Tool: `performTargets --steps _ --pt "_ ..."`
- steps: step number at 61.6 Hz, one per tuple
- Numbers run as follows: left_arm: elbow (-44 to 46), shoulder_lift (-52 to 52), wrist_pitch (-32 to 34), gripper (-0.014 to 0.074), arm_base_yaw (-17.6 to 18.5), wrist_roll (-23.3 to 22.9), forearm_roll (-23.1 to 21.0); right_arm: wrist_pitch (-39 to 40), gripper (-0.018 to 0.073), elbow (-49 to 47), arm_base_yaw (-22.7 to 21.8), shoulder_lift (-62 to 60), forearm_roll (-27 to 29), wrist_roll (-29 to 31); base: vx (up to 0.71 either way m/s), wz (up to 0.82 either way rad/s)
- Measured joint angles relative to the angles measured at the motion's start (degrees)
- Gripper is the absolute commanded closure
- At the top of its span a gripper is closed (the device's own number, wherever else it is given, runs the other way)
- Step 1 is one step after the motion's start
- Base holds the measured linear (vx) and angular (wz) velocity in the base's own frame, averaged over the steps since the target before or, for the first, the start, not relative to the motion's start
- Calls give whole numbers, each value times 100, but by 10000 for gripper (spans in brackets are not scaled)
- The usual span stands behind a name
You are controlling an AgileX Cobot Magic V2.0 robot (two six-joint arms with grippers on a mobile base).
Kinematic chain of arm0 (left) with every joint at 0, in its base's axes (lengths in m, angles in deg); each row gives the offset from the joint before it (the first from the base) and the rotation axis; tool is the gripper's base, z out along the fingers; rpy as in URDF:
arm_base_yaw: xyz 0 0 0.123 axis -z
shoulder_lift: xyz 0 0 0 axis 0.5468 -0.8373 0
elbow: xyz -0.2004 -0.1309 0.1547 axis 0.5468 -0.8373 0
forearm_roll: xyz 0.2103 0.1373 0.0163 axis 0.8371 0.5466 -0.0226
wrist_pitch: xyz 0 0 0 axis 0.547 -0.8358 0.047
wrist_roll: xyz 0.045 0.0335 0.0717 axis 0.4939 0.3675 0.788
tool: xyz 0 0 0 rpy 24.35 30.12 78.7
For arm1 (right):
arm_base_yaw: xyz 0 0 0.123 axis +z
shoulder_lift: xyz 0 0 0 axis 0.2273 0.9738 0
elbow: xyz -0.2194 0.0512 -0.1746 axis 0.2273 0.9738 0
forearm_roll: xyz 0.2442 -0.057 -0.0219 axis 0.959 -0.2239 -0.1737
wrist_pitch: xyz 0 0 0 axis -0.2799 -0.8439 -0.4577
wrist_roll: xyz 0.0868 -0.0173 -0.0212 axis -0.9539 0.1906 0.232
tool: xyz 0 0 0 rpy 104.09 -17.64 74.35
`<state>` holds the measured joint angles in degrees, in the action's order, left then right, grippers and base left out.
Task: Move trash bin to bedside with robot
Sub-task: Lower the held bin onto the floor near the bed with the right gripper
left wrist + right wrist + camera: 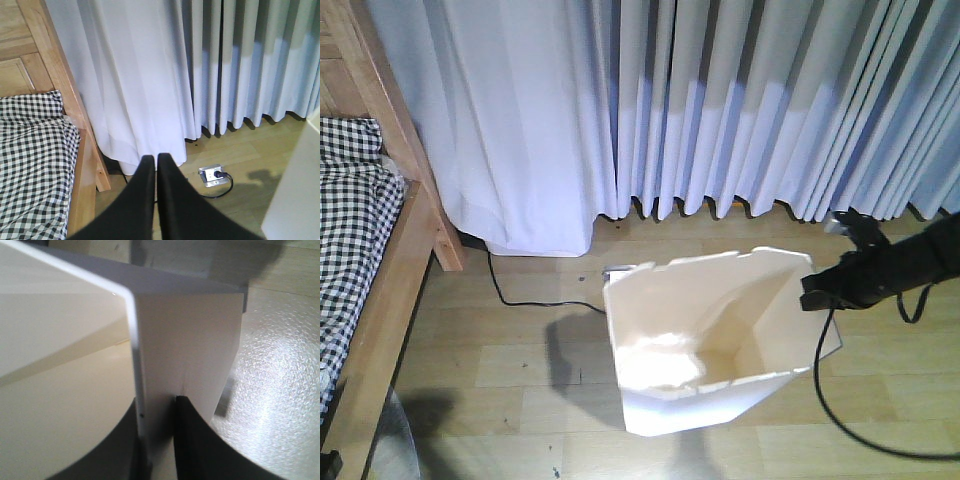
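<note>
At the far left of the front view, the bed is seen, its wooden frame carrying checkered bedding. Beside it, in the left wrist view, the left gripper is held above the floor with its fingers pressed together and nothing between them. A pale curtain is hung across the back, and a black cable is trailed over the boards from beneath it.

Right of centre, the trash bin is held tilted above the wooden floor, well apart from the bed. At its right rim, the right gripper is closed on the thin wall. In the right wrist view one finger is seen outside the bin and the other inside, with the wall pinched between them.

The grasp is judged to be made and the moving step to be in hand, with the bin not yet at the bedside. A leftward move toward the bed frame is called for next. A firm pinch would be needed, since the thin wall may flex or slip, and the cable should be avoided.
</note>
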<state>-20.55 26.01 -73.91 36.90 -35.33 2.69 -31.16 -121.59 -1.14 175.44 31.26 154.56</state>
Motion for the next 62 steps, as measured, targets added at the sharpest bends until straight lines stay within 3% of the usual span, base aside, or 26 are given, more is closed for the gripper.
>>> performTargets --steps 10,20,36,62 --pt "0 0 0 603 0 0 0 346 562 -205 -216 581 306 -17 0 0" --pt "0 0 0 603 0 0 0 592 562 -741 -226 1356 204 2 0 0" --pt "0 0 0 603 0 0 0 529 562 -1787 -220 2524 3 25 0 0" --pt "0 0 0 603 0 0 0 465 562 -3498 -204 4052 325 -84 0 0"
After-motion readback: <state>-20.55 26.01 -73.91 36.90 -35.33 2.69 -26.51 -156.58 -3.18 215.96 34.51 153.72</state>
